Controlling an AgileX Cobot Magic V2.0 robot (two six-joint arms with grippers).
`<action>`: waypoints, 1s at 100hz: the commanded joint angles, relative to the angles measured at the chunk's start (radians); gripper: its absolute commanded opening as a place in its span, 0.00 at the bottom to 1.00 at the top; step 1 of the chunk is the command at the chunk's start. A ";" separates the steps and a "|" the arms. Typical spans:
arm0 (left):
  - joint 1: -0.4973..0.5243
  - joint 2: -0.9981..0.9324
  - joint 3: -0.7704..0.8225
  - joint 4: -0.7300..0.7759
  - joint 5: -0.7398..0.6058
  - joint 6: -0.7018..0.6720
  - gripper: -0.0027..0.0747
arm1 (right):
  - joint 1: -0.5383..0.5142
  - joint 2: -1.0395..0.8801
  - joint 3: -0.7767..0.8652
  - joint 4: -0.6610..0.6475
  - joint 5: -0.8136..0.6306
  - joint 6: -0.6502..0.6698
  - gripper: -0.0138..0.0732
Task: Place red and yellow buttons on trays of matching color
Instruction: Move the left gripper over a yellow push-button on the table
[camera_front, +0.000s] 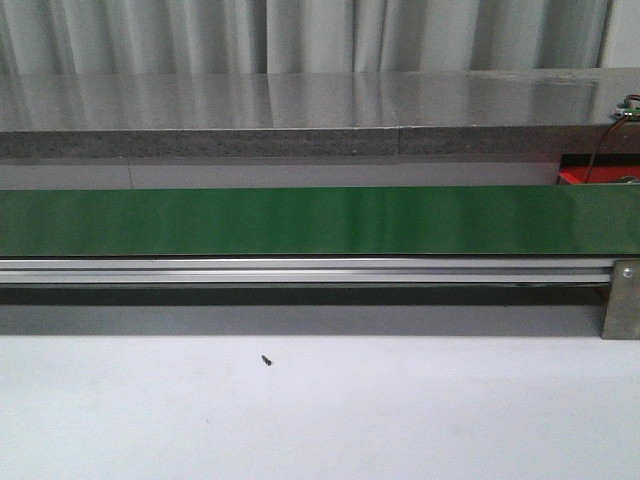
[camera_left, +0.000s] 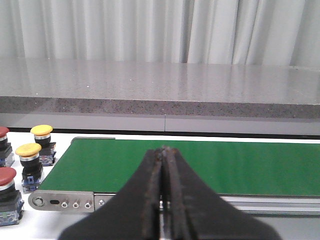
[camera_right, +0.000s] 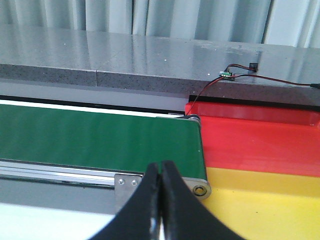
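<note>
In the left wrist view, two yellow buttons (camera_left: 41, 131) (camera_left: 28, 150) and two red buttons (camera_left: 6, 176) (camera_left: 2, 132) stand on the white table beside the end of the green belt (camera_left: 200, 165). My left gripper (camera_left: 164, 150) is shut and empty, over the belt's near edge. In the right wrist view, a red tray (camera_right: 260, 140) and a yellow tray (camera_right: 265, 205) lie side by side at the belt's other end (camera_right: 100, 137). My right gripper (camera_right: 160, 165) is shut and empty near the belt's end roller. No gripper shows in the front view.
A green conveyor belt (camera_front: 320, 220) on an aluminium frame (camera_front: 300, 270) crosses the front view. Behind it runs a grey stone counter (camera_front: 300, 110) with curtains beyond. A small circuit board with red-black wires (camera_right: 227, 76) sits on the counter. A tiny dark screw (camera_front: 266, 359) lies on the white table.
</note>
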 joint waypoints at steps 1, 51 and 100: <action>-0.007 -0.033 0.042 -0.007 -0.083 -0.008 0.01 | -0.005 -0.017 -0.018 -0.013 -0.084 -0.002 0.08; -0.007 -0.033 0.039 -0.007 -0.114 -0.008 0.01 | -0.005 -0.017 -0.018 -0.013 -0.084 -0.002 0.08; -0.007 0.265 -0.364 -0.012 0.323 -0.008 0.01 | -0.005 -0.017 -0.018 -0.013 -0.083 -0.002 0.08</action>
